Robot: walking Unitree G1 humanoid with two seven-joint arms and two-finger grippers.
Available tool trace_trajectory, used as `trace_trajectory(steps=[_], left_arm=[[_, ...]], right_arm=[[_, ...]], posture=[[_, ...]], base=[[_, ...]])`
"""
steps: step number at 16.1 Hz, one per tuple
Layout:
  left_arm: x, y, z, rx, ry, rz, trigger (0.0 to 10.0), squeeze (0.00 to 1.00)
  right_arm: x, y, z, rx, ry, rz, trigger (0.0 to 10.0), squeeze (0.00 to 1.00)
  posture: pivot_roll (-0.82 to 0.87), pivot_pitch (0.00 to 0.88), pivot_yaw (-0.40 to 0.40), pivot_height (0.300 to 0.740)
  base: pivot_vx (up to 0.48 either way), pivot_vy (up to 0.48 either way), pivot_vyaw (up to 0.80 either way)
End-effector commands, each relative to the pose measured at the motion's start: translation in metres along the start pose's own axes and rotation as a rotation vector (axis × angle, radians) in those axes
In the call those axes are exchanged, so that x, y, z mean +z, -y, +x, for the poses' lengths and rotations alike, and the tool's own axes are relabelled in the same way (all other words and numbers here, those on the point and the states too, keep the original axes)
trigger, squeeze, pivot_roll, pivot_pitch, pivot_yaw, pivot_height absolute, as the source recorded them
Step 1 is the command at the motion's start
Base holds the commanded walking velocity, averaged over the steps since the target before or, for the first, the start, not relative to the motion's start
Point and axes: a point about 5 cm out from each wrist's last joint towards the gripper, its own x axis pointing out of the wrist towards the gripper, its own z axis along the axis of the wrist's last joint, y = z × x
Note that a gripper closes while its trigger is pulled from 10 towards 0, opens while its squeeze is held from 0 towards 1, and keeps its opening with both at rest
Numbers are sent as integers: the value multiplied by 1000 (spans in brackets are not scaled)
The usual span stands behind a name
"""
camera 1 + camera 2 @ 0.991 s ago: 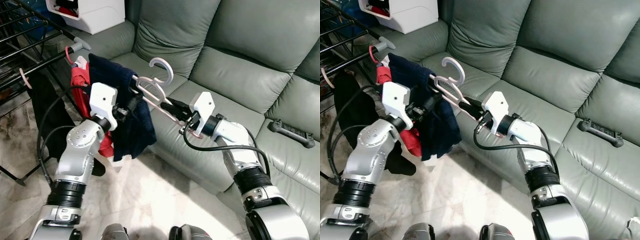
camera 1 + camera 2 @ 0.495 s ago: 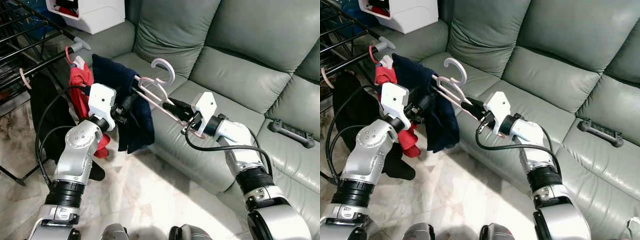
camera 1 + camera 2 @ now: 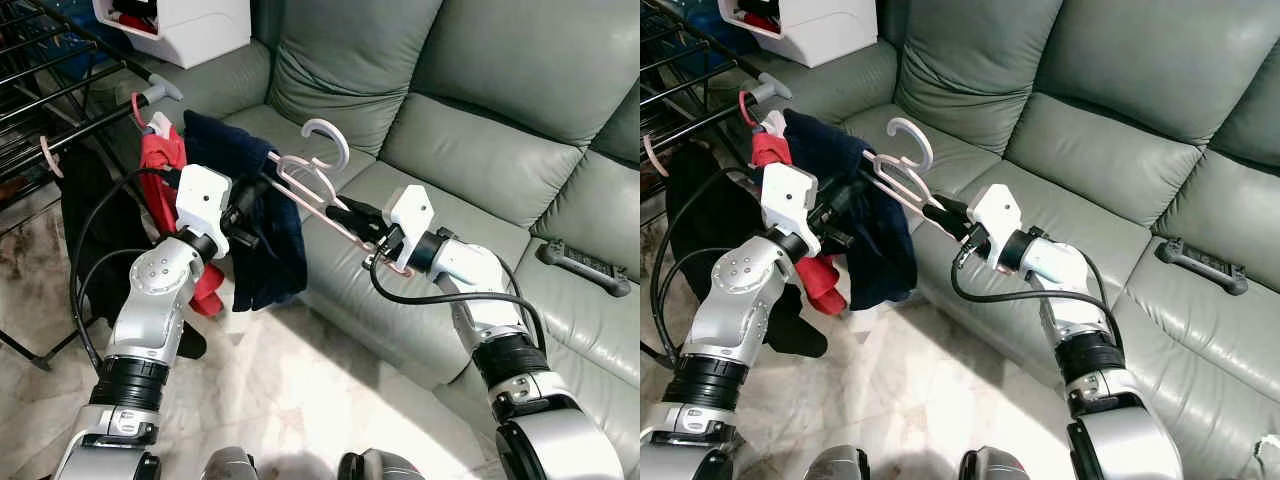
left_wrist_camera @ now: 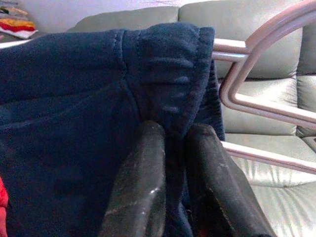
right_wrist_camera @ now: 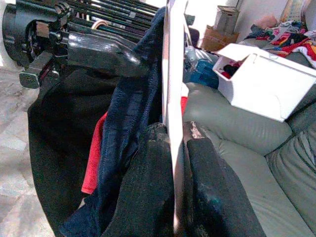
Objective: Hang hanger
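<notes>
1. The pale pink hanger (image 3: 312,180) is pinched on its side arm by the right gripper (image 3: 352,215), fingers closed tight on the thin bar (clear enough in the right wrist view). The hook (image 3: 912,135) is pointed up and away from that gripper, out over the grey sofa (image 3: 480,90).

2. The navy garment (image 3: 262,225) is draped over the far end of the hanger, and its edge is clamped between the closed fingers of the left gripper (image 4: 170,148), just across from the right one.

3. Biggest risk, probably: the garment isn't seated on both shoulders. It's bunched to one side and held mostly by the left gripper, so if that gets let go, the cloth could well slide off onto the floor.

4. The hanger is gripped on its side arm, close to the hook, so it could be twisted in the fingers while being carried and the hook could end up angled wrong for the rail.

5. The drying rack (image 3: 60,75) beyond the left gripper is already crowded with a red garment (image 3: 160,160) and a black one (image 3: 90,230). The hook or the left arm's cable could get snagged on those.
</notes>
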Motion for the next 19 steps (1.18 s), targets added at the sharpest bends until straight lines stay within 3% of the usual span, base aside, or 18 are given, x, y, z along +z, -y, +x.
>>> trace_trajectory(steps=[1,9,12,14,18,19], left_arm=[[7,0,4,-20,26,23,0,0],[29,8,9,-36,135,96,0,0],[39,27,6,-157,180,136,0,0],[36,36,2,-232,167,163,0,0],[11,56,-8,-372,65,202,0,0],[5,62,-9,-408,45,245,2353,0]], right_arm=[[4,3,-1,-12,24,-29,10000,0],[-7,2,-1,-53,-36,18,10000,0],[-10,11,2,-154,-51,85,10000,0],[-10,15,5,-184,-57,90,10000,0],[-2,21,13,-216,-21,113,10000,0],[2,21,17,-210,3,127,10000,0]], posture=[[-39,33,-23,740],[-37,37,-28,740],[-37,41,-30,740],[-32,46,-26,740],[-30,50,-24,740],[-30,51,-23,740]], base=[[0,0,0],[0,0,0],[0,0,0],[0,0,0],[0,0,0],[0,0,0]])
